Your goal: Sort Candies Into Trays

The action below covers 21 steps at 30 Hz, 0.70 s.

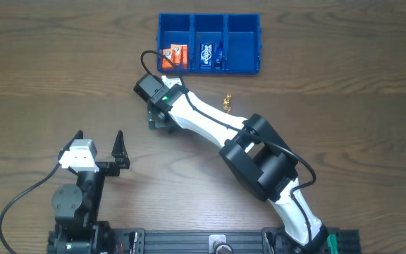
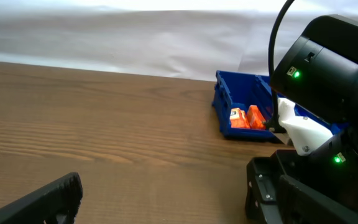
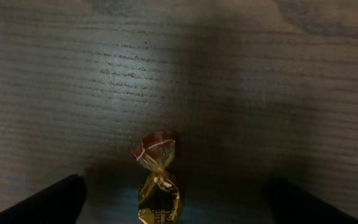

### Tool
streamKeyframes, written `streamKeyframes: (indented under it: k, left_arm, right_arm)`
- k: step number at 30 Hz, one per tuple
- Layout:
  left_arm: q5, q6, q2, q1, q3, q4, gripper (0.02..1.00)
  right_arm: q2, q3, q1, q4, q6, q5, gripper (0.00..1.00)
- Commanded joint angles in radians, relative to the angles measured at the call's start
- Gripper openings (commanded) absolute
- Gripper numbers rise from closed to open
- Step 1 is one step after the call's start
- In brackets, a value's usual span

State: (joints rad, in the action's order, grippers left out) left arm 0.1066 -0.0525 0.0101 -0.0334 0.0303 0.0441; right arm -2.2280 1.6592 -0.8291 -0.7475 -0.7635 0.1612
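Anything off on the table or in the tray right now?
Nothing spilled or damaged. The orange candies and blue candies sit in separate compartments of the blue tray. One gold candy lies loose on the table, outside the tray; a gold-wrapped candy lies between the right gripper's open fingers.

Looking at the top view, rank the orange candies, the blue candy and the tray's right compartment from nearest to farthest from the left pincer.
1. The orange candies, in the tray, left compartment.
2. The blue candy, middle compartment.
3. The right compartment, far end from the left pincer.
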Motion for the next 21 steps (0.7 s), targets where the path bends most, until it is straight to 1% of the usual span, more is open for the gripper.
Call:
streamKeyframes:
  k: [1, 2, 3, 5, 7, 14, 16, 21]
  left_arm:
    - [0.02, -0.007, -0.006, 0.004, -0.026, 0.023, 0.998]
    - [0.02, -0.007, -0.006, 0.004, -0.026, 0.023, 0.998]
    - [0.02, -0.007, -0.006, 0.004, -0.026, 0.023, 0.998]
    - [0.02, -0.007, -0.006, 0.004, -0.026, 0.023, 0.996]
    - [0.02, -0.007, -0.006, 0.004, -0.026, 0.023, 0.998]
    - [0.02, -0.007, -0.006, 0.004, -0.026, 0.023, 0.996]
    - [0.02, -0.007, -0.006, 0.004, -0.026, 0.023, 0.998]
    - [0.02, -0.007, -0.006, 0.004, -0.026, 0.023, 0.998]
  right_arm:
    - [-0.011, 0.005, -0.005, -0.009, -0.018, 0.039, 0.798]
    - [-0.011, 0.005, -0.006, -0.009, -0.018, 0.044, 0.752]
    - [-0.011, 0.005, -0.006, -0.009, -0.018, 0.048, 0.684]
    - [-0.011, 0.005, -0.007, -0.009, -0.018, 0.047, 0.603]
    - [-0.011, 0.005, -0.008, -0.009, -0.018, 0.047, 0.489]
    - [-0.011, 0.005, -0.011, -0.005, -0.018, 0.047, 0.224]
    - [-0.011, 0.005, -0.013, -0.002, -0.018, 0.047, 0.176]
    - [-0.011, 0.017, -0.013, -0.008, -0.018, 0.047, 0.139]
